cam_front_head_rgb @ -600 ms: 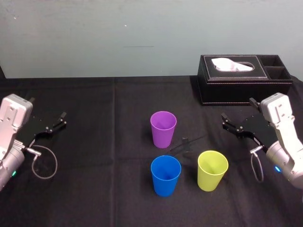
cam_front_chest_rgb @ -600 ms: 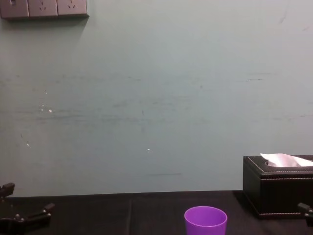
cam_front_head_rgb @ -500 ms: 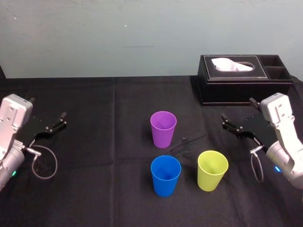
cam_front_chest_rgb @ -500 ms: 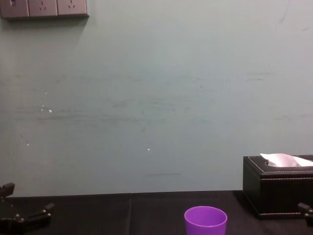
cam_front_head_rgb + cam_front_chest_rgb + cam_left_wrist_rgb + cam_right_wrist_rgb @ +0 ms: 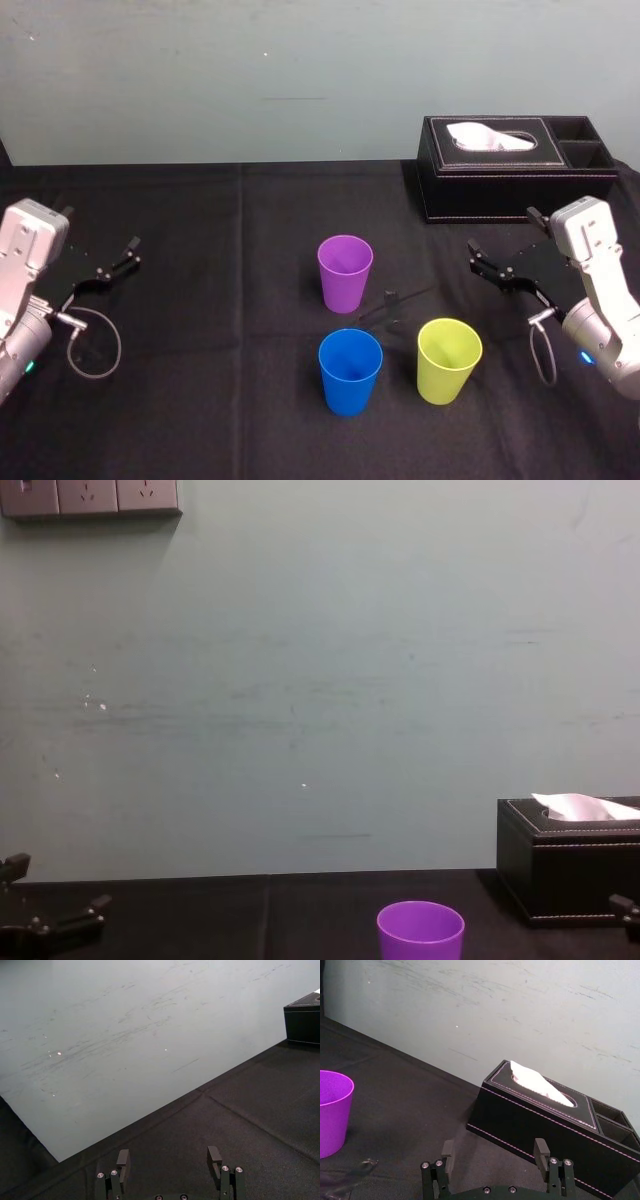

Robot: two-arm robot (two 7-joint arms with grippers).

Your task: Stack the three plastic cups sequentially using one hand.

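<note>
Three upright cups stand apart on the black cloth: a purple cup (image 5: 345, 272) (image 5: 332, 1110) (image 5: 420, 932) at the centre, a blue cup (image 5: 350, 370) in front of it, and a yellow-green cup (image 5: 449, 360) to the blue one's right. My right gripper (image 5: 503, 232) (image 5: 494, 1148) hovers open and empty to the right of the cups, behind the yellow-green one and clear of it. My left gripper (image 5: 100, 228) (image 5: 168, 1157) (image 5: 55, 888) hovers open and empty far out on the left side.
A black tissue box (image 5: 515, 165) (image 5: 545, 1110) (image 5: 570, 860) with side compartments stands at the back right, just behind my right gripper. A small dark scrap (image 5: 390, 300) lies between the purple and yellow-green cups. A cable loop (image 5: 95, 345) hangs by the left wrist.
</note>
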